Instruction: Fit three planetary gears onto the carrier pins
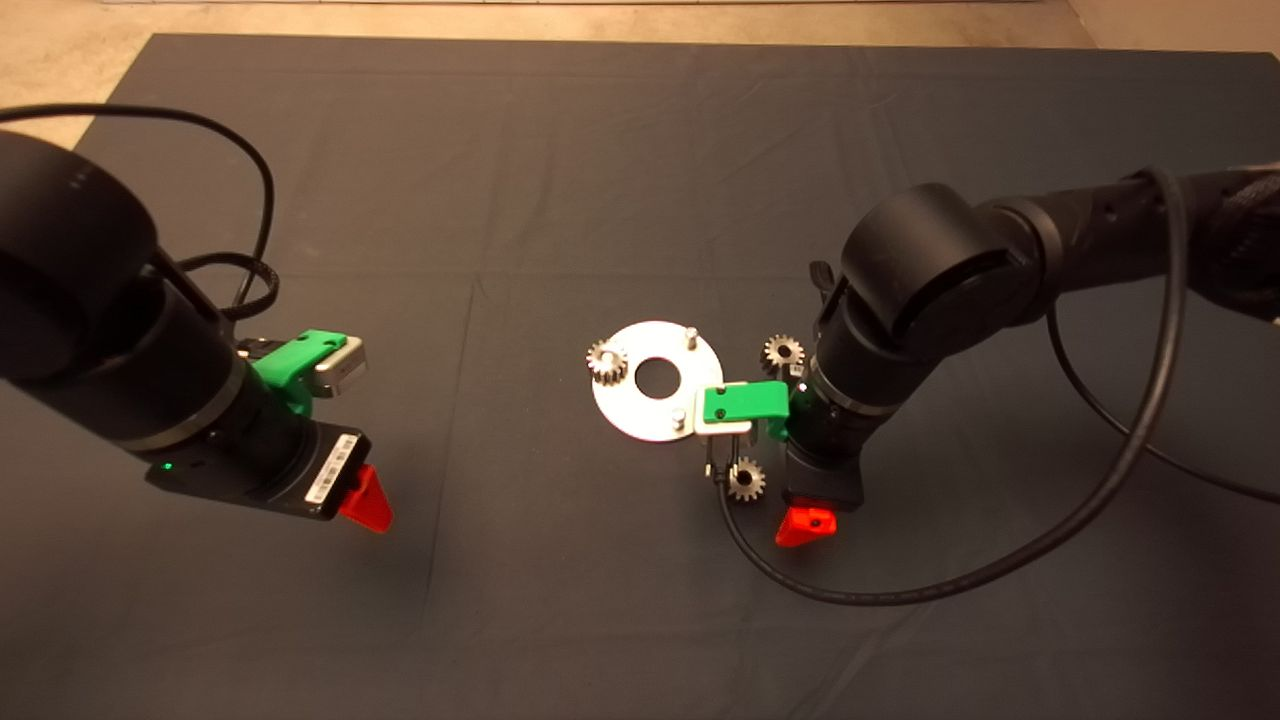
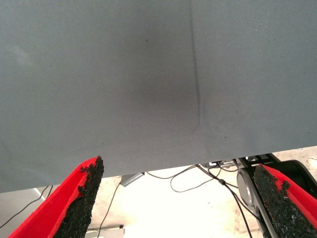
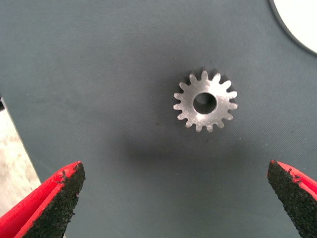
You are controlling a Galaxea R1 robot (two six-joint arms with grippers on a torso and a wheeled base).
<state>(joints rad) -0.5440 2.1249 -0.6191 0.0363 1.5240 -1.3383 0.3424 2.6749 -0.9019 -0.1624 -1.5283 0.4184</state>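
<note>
The shiny carrier disc (image 1: 655, 405) lies mid-mat with two bare carrier pins (image 1: 690, 336) (image 1: 678, 418). One planetary gear (image 1: 607, 360) sits at the disc's left rim, hiding the pin there. A second gear (image 1: 783, 353) lies on the mat right of the disc. A third gear (image 1: 746, 480) (image 3: 205, 100) lies flat just below the disc. My right gripper (image 1: 803, 522) (image 3: 173, 198) hovers over this third gear, open, fingers (image 3: 54, 203) wide on either side and apart from it. My left gripper (image 1: 365, 502) (image 2: 178, 198) hangs open and empty over the mat at the left.
The disc's edge (image 3: 302, 20) shows in a corner of the right wrist view. A black cable (image 1: 900, 590) loops over the mat below the right arm. The mat's edge, with floor and cables beyond it, shows in the left wrist view.
</note>
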